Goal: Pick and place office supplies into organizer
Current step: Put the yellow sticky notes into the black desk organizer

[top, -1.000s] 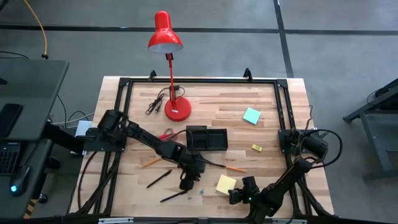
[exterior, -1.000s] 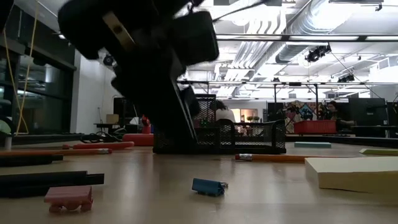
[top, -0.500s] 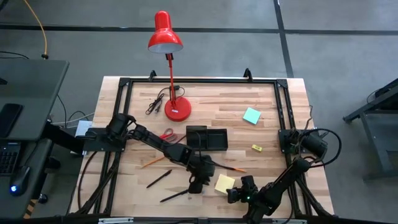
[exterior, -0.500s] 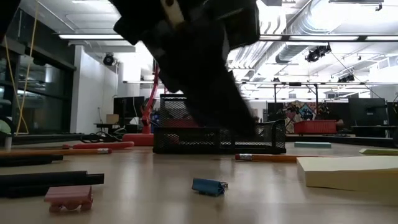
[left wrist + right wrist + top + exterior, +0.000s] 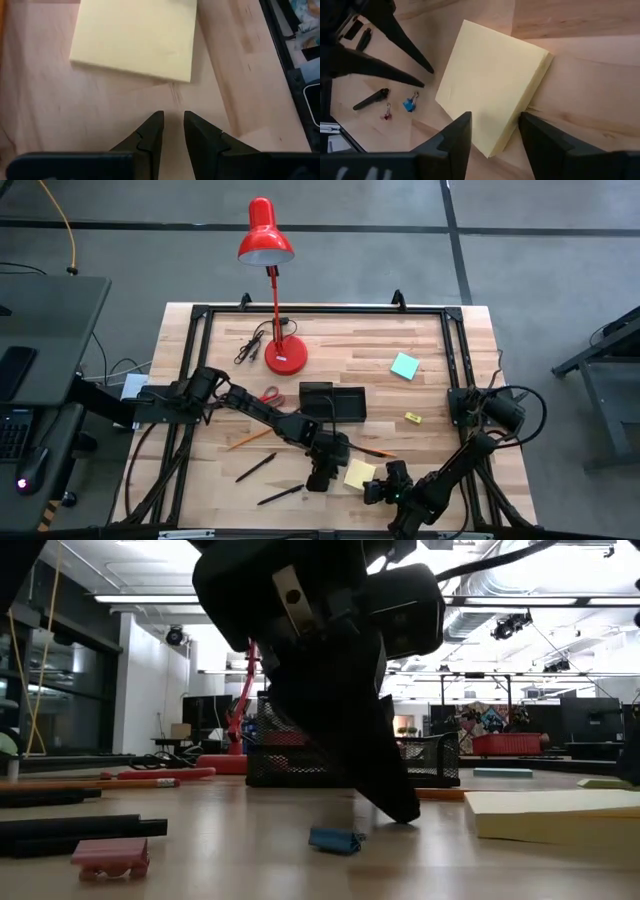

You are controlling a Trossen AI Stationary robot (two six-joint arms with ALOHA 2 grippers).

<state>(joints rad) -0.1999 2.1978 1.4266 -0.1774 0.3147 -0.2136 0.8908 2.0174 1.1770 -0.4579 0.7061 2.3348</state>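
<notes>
R gripper (image 5: 492,131) jaws part-open, straddling corner of yellow pad (image 5: 492,82), nothing gripped. L gripper (image 5: 172,131) narrow gap, empty, tips just beside same pad. Risk: both arms crowd pad near front edge, collide or shove it. Organizer (image 5: 332,402) well apart.

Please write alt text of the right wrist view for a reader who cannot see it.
A yellow sticky-note pad lies flat on the wooden table, with the right gripper open around its near corner. Beyond the pad, the left gripper points its dark fingers down beside it, near a small blue clip.
</notes>
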